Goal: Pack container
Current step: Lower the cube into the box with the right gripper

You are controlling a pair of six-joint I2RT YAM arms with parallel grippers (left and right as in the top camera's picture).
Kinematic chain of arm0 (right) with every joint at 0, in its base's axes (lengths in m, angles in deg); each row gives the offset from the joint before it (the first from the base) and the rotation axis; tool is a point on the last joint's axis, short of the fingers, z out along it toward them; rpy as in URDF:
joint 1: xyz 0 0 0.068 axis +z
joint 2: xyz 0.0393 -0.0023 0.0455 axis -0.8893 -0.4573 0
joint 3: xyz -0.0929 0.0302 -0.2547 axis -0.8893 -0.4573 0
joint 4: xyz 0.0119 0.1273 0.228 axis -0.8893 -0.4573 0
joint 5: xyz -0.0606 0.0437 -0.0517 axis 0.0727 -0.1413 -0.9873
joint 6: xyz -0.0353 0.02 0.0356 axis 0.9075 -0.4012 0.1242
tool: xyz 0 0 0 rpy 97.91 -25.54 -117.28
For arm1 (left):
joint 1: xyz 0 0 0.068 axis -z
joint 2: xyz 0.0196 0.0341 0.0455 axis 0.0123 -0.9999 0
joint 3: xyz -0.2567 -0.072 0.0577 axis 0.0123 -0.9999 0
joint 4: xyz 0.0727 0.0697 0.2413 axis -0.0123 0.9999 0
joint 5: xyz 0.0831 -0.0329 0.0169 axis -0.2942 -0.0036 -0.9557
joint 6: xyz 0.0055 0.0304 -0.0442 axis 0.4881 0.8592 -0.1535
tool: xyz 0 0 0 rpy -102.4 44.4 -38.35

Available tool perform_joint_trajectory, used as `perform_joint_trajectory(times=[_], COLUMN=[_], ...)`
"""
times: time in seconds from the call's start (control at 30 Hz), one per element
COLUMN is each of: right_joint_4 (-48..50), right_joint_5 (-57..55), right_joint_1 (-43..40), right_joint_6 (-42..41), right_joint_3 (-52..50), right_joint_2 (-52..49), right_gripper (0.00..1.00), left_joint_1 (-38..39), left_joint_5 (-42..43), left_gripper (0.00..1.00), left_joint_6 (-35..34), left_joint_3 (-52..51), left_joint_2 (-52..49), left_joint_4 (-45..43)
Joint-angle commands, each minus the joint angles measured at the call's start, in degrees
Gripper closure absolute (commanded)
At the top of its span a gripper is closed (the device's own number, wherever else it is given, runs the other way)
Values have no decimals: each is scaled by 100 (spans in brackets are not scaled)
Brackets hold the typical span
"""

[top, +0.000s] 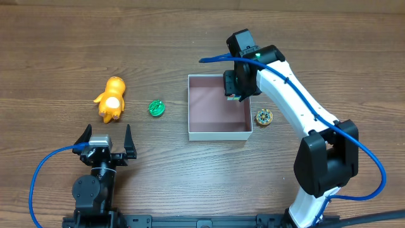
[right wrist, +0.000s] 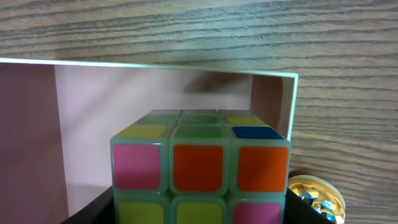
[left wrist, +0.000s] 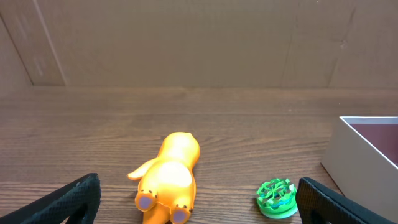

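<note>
Container (top: 218, 134) sits mid-way across the surface (top: 63, 50), pink inside. Right hand (top: 235, 94) pinches a multicoloured cube (right wrist: 199, 168) above its right side. Left hand (top: 106, 144) spread wide, empty, front left.

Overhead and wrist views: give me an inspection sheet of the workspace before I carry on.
Surface: wooden table, no damage seen.
Job's things: container open, visible pink floor bare; puzzle cube held over its far right corner.
Clutter: orange toy, green disc left of container; gold disc by its right wall.
Tools: left tool open, empty; right tool shut on puzzle cube.
Cables: left blue cable loops by base; right blue cable follows arm; clear of toys.
Surroundings: brown panel behind table.
</note>
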Motion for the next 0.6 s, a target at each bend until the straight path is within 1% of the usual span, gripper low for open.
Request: perform_joint_trajectory(times=[0.0,0.37,0.57], right_joint_4=[59,293,258], right_joint_5=[42,63,63], right_joint_1=[13,13,13], right_joint_6=[90,87,68], right_joint_3=[-2,-2,-2], right_joint_2=[-9,-57,-286], right_gripper=[57,56,56], left_joint_1=[-33,-33,-33], left_joint_5=[-35,-35,-35], left_gripper=[0,0,0], left_joint_6=[131,131,131], left_joint_3=[-17,-17,-17], left_joint_2=[39,39,39], left_joint_4=[7,7,7])
